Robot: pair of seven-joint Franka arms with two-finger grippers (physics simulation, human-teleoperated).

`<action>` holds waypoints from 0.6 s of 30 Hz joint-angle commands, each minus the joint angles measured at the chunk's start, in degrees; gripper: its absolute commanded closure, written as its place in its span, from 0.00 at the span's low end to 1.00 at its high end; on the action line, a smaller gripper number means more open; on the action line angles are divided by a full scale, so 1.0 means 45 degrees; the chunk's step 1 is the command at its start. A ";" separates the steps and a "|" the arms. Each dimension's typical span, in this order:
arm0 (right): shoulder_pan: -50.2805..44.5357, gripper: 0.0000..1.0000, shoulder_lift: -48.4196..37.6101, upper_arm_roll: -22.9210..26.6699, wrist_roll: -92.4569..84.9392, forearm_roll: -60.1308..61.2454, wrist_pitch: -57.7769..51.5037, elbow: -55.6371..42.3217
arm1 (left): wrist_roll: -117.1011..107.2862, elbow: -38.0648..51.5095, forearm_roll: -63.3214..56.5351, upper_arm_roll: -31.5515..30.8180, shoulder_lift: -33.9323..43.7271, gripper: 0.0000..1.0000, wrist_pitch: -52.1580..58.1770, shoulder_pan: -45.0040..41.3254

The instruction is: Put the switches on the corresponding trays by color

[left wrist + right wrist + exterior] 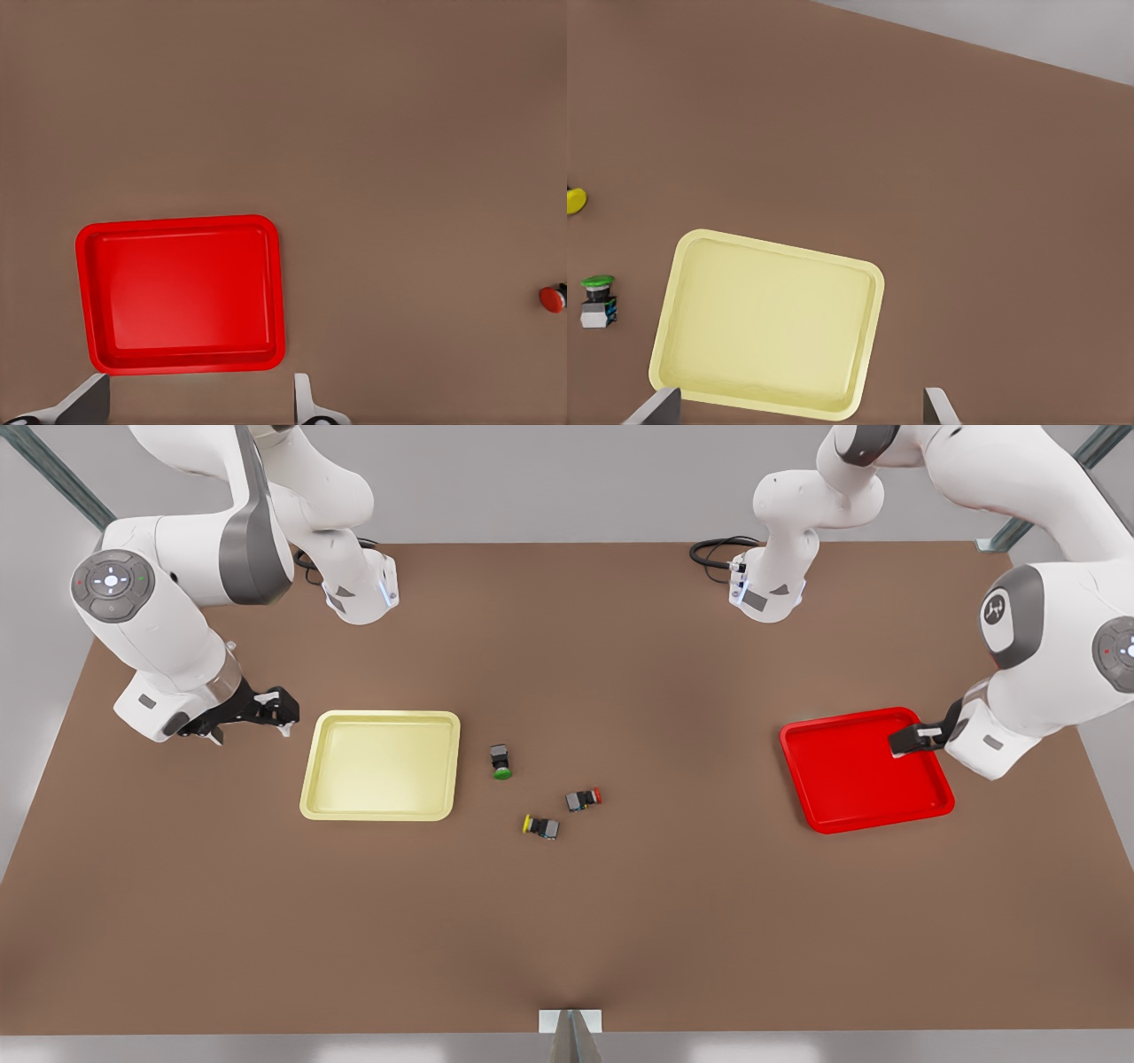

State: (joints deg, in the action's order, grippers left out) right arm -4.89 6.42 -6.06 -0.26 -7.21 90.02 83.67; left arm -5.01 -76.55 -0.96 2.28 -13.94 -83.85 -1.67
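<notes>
Left gripper (905, 742): front view, you hover it over red tray (864, 808) w/ fingers apart, empty.
Right gripper (276, 713): beside yellow tray (381, 808), front view's left; spread, empty.
Switches: red-capped switch (584, 799) & yellow-capped switch (541, 826) lie on their sides btwn trays, nearer yellow tray.
Left wrist view: red-capped switch (553, 299) well off from red tray (182, 365).
Right wrist view: yellow cap (574, 200) at edge, past green-capped switch (598, 301); right arm nearer, I judge.

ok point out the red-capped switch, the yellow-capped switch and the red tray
red-capped switch (584, 800), front view, on its black body
yellow-capped switch (541, 826), front view, on its body
red tray (864, 772), front view, on its bare floor
</notes>
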 commanded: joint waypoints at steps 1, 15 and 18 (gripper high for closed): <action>0.0012 0.00 -0.0001 0.0000 0.0000 0.0000 -0.0005 0.0000 | 0.0000 0.0000 -0.0002 0.0000 0.0012 0.00 0.0000 0.0000; 0.0012 0.00 0.0038 0.0000 0.0000 0.0000 -0.0005 0.0000 | -0.0137 -0.0019 -0.0197 -0.2343 -0.1570 0.00 -0.2148 -0.3261; -0.0008 0.00 0.0019 0.0000 0.0000 0.0000 -0.0005 0.0000 | -0.0274 0.0000 -0.0275 -0.2910 -0.2038 0.00 -0.3124 -0.4745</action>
State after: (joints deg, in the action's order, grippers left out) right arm -4.86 6.51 -6.06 -0.26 -7.21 90.00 83.67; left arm -6.17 -76.58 -1.93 -10.81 -24.17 -101.34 -23.71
